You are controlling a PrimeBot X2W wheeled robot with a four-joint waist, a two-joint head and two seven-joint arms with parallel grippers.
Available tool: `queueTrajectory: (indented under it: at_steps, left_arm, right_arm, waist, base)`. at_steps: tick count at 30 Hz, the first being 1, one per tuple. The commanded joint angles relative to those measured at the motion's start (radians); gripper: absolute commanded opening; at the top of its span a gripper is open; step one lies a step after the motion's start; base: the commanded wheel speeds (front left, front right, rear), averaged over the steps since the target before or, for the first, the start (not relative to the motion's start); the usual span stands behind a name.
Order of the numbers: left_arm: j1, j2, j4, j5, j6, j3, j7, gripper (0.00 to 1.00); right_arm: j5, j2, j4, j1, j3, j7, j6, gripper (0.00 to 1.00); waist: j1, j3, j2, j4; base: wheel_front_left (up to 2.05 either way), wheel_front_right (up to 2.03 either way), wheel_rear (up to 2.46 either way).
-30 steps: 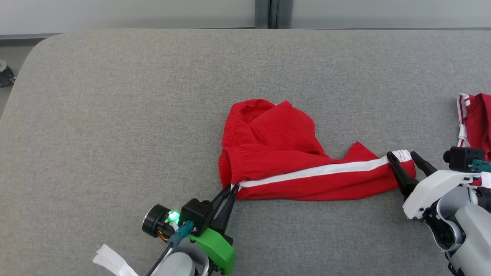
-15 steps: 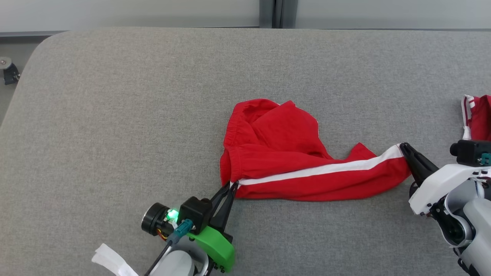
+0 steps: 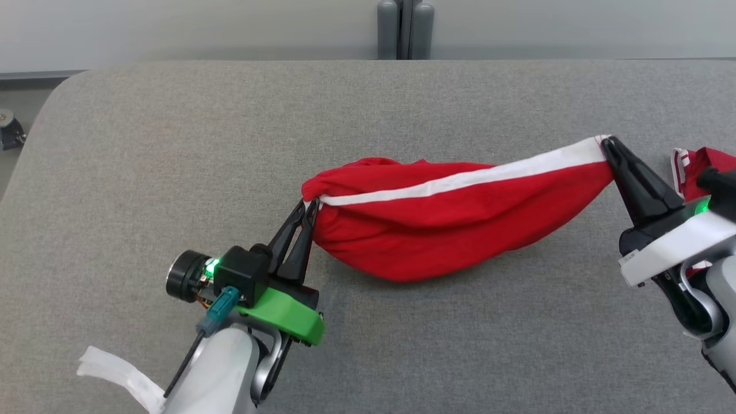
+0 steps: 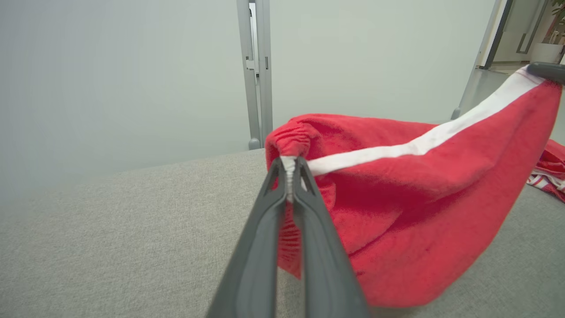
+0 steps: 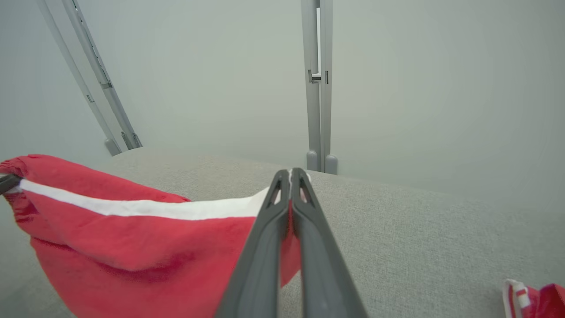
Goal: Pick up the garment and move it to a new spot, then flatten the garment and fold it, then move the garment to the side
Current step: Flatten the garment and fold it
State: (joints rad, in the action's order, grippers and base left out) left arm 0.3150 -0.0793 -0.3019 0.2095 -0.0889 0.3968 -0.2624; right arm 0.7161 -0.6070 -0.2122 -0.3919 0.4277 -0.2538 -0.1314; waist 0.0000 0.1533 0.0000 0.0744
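No readable text or labels.

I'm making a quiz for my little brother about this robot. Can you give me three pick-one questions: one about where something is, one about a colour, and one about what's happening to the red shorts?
1. Where is the other red garment?
A) far left corner
B) by the right edge of the grey table
C) on the floor

2. What colour is the stripe on the red shorts?
A) blue
B) white
C) yellow

3. What are the shorts doing?
A) lying flat
B) folded in a square
C) hanging between the left gripper and the right gripper

Answers:
1. B: it peeks in beside the right arm.
2. B: a white band runs from end to end.
3. C: each gripper is shut on one end, and the middle sags.
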Motion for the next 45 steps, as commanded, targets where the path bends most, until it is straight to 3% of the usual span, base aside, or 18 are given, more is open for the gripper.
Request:
queueTrajectory:
  at_steps: [1,7,16,24,33,45]
  left_arm:
    - [0.027,-0.015,0.020,-0.009,-0.006,-0.004,-0.003,0.00]
    - [0.124,-0.048,0.119,-0.009,-0.021,-0.002,0.011,0.00]
    - [0.333,-0.105,0.303,0.042,-0.034,-0.013,0.154,0.00]
    - [0.321,-0.082,0.421,0.170,0.002,-0.083,0.282,0.00]
    - [0.296,-0.127,0.477,0.174,0.000,-0.071,0.327,0.00]
    - [0.430,-0.185,0.392,0.182,-0.026,-0.041,0.369,0.00]
  right_arm:
    - [-0.031,0.003,0.023,-0.013,-0.021,-0.007,0.002,0.00]
    - [-0.178,0.048,0.160,-0.035,-0.122,-0.011,0.002,0.00]
    - [-0.378,0.131,0.362,-0.082,-0.259,-0.011,0.002,0.00]
    - [-0.506,0.202,0.466,-0.054,-0.357,0.001,0.002,0.00]
    - [-0.541,0.239,0.505,-0.023,-0.374,0.028,0.002,0.00]
    - [-0.534,0.197,0.446,-0.168,-0.333,0.086,0.002,0.00]
  waist:
    - [0.0000,-0.007,0.0000,-0.005]
    - [0.0000,-0.034,0.0000,-0.005]
    - [0.0000,-0.103,0.0000,-0.002]
    - [0.0000,-0.127,0.0000,-0.003]
    - [0.0000,-0.095,0.0000,-0.001]
    - [0.0000,0.076,0.0000,-0.012]
  base:
    - [0.00,0.00,0.00]
    - [0.00,0.00,0.00]
    - [0.00,0.00,0.00]
    - [0.00,0.00,0.00]
    - [0.00,0.00,0.00]
    - [0.00,0.00,0.00]
